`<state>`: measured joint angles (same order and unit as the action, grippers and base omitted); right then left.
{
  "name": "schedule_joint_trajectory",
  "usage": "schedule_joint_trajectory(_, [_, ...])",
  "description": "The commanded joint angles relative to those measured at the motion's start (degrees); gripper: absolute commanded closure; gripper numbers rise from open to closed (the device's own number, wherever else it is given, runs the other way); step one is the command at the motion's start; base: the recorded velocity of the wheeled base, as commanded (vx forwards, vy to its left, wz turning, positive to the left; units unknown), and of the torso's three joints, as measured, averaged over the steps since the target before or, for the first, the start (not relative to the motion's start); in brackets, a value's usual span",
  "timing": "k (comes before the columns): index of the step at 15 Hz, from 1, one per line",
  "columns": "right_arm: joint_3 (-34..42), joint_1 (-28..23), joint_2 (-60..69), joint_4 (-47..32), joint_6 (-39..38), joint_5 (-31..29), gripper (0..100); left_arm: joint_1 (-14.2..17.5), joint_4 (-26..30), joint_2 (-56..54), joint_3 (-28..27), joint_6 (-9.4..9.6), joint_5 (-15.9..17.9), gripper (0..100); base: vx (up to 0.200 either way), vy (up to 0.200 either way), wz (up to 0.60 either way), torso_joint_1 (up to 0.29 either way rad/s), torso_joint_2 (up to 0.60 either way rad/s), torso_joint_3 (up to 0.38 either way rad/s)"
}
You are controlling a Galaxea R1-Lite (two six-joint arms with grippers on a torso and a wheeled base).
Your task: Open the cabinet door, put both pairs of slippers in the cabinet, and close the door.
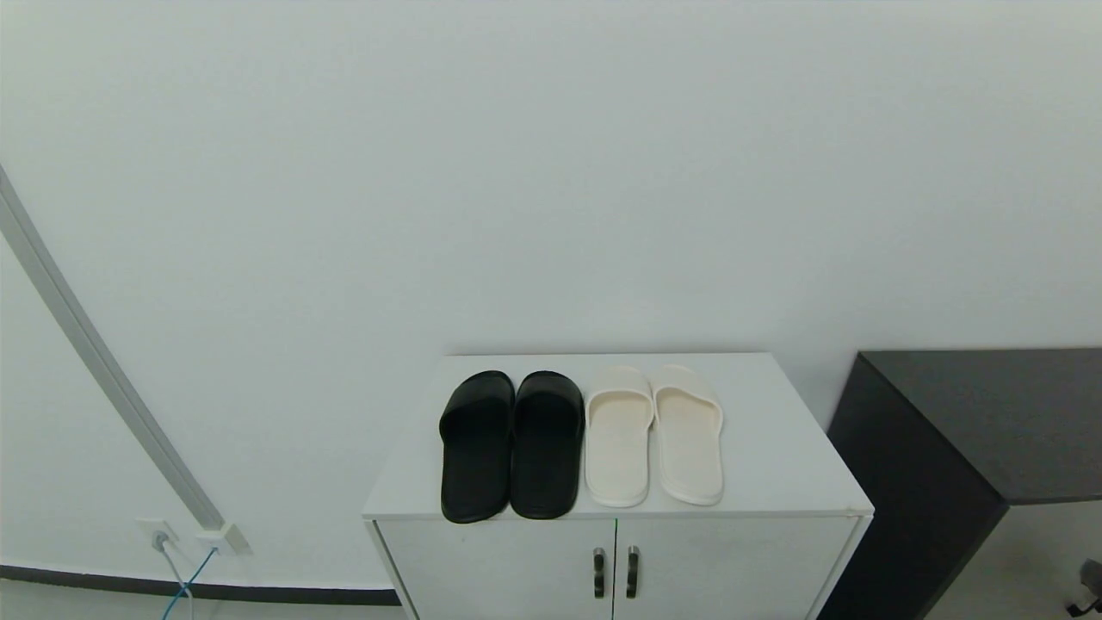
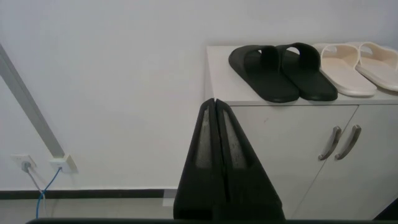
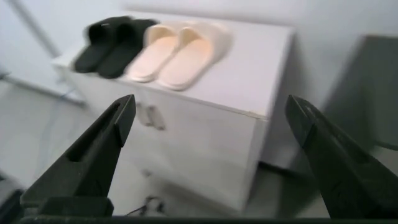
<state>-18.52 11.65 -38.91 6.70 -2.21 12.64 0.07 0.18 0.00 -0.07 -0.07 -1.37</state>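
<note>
A white cabinet [image 1: 775, 448] stands against the wall, its two doors shut, with two dark handles [image 1: 615, 572] side by side at the middle seam. On its top lie a black pair of slippers [image 1: 511, 444] and, to their right, a cream pair of slippers [image 1: 654, 435]. In the left wrist view my left gripper [image 2: 216, 109] is shut and empty, off the cabinet's left front corner, with the black slippers [image 2: 283, 71] and handles [image 2: 339, 142] beyond it. My right gripper [image 3: 210, 106] is wide open in front of the cabinet [image 3: 249, 87], holding nothing.
A dark table or cabinet [image 1: 964, 430] stands close to the white cabinet's right side. On the left wall a slanted grey conduit [image 1: 95, 353] runs down to a socket with a blue cable [image 1: 185, 585]. Floor lies open to the cabinet's left.
</note>
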Motion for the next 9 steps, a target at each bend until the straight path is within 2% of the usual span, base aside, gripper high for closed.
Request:
schedule_joint_trajectory(1, [-5.7, 12.5, -15.2, 3.1, -5.4, -3.9, 0, 0.0, 0.0, 0.0, 0.1, -0.01, 0.0, 100, 0.0, 0.0, 0.0, 0.0, 0.0, 0.0])
schedule_joint_trajectory(2, [-6.4, 15.3, -16.6, 3.5, -6.8, -6.1, 0, 0.0, 0.0, 0.1, 0.0, -0.01, 0.0, 100, 0.0, 0.0, 0.0, 0.0, 0.0, 0.0])
schedule_joint_trajectory(3, [-9.2, 24.6, -21.6, 4.4, -10.7, -13.7, 0, 0.0, 0.0, 0.0, 0.0, -0.01, 0.0, 100, 0.0, 0.0, 0.0, 0.0, 0.0, 0.0])
schedule_joint_trajectory(5, [-12.4, 31.9, -28.7, 6.7, -15.1, -19.7, 0, 0.0, 0.0, 0.1, 0.1, -0.01, 0.0, 100, 0.0, 0.0, 0.0, 0.0, 0.0, 0.0])
schedule_joint_trajectory(7, [-15.3, 32.9, -35.2, 9.5, -17.0, -20.4, 0, 0.0, 0.0, 0.0, 0.0, -0.01, 0.0, 100, 0.0, 0.0, 0.0, 0.0, 0.0, 0.0])
schedule_joint_trajectory(9, [-20.8, 34.1, -45.0, 11.2, -19.9, -24.9, 0, 0.0, 0.0, 0.0, 0.0, -0.01, 0.0, 100, 0.0, 0.0, 0.0, 0.0, 0.0, 0.0])
